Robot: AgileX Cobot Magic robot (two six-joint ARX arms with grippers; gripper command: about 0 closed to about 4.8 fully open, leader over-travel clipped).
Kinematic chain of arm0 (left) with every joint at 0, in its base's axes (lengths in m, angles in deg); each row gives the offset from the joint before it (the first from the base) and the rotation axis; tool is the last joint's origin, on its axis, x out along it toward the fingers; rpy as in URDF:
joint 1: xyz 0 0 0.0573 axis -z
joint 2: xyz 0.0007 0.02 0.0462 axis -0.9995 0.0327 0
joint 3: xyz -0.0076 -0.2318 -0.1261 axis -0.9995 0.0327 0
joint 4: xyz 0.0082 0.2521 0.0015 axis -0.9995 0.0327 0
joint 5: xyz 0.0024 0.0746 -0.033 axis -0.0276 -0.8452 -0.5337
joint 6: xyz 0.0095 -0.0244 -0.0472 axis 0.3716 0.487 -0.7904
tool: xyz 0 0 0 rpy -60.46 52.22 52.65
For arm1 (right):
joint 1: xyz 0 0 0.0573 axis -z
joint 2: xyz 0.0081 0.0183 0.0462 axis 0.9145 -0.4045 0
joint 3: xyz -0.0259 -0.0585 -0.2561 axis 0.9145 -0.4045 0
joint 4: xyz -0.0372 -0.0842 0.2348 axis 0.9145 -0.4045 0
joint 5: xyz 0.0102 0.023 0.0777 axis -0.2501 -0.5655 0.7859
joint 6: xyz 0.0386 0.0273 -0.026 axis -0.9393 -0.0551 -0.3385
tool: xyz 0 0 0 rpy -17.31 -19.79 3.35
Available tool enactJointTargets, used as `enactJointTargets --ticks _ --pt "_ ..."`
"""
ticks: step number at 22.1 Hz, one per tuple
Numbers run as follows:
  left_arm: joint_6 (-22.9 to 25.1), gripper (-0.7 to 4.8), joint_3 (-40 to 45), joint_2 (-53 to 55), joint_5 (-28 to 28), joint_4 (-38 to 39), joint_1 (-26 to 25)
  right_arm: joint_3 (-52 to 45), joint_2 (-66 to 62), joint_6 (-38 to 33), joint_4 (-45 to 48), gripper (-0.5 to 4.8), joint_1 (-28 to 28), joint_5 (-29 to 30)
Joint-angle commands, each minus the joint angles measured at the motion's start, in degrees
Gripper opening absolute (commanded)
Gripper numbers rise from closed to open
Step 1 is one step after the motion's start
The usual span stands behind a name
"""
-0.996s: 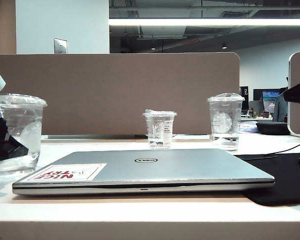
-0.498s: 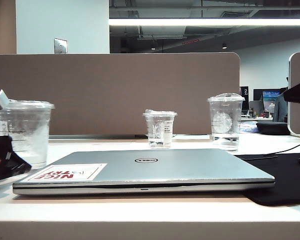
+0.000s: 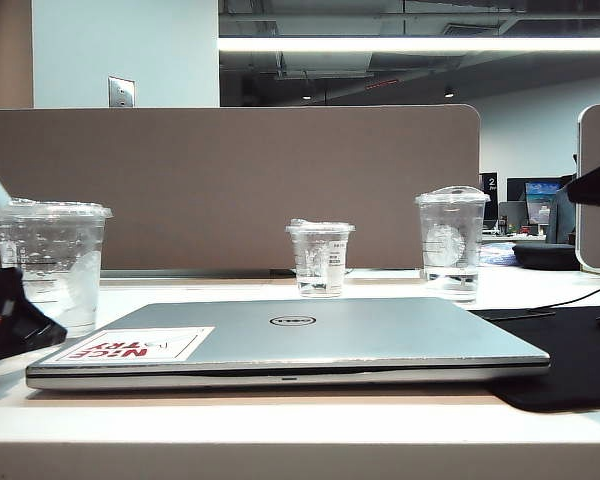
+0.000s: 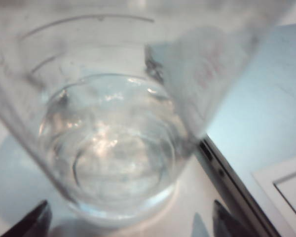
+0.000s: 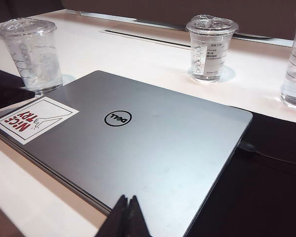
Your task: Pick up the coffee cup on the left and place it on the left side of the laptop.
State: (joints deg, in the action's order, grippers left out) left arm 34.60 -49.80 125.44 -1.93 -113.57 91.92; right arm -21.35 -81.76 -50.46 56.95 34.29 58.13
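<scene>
Compared with one second ago, the coffee cup (image 3: 53,262) no longer fills the left edge of the exterior view. It now appears smaller and farther back, standing upright on the desk (image 3: 280,425) just left of the laptop (image 3: 290,340), beside the laptop's left edge. The left gripper (image 3: 10,318) has moved down, and its dark body now overlaps only the lower near side of the cup in that view. In the left wrist view, the two dark fingertips (image 4: 32,222) stand wide apart, one on either side of the cup base, with desk surface visible between each tip and the cup: the cup is released.

The right gripper (image 5: 127,217) hangs to the right of the laptop with its fingers pressed together and holds nothing.

Readable markings:
- Laptop lid: round black "DELL" logo (image 5: 118,118) at centre.
- White sticker (image 5: 32,119) at the near-left corner: "NICE TRY" in red.
- Coffee cup: thin black measuring lines and a faint round whitish logo.
- Small cup (image 3: 320,258) beyond the laptop: white label, text too small to read.
- Domed-lid cup (image 3: 450,243) at far right: faint round logo.
</scene>
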Motion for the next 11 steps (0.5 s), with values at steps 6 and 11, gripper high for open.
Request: enactJointTargets --ticks 6,11 --pt "-7.26 4.31 7.54 -0.79 4.55 -13.25 0.00 -0.24 -0.02 -0.17 1.01 -0.04 -0.04 -0.07" --pt "-9.99 2.44 7.54 -4.57 6.51 -13.99 0.00 -0.24 0.00 -0.17 1.01 -0.04 -0.50 -0.09"
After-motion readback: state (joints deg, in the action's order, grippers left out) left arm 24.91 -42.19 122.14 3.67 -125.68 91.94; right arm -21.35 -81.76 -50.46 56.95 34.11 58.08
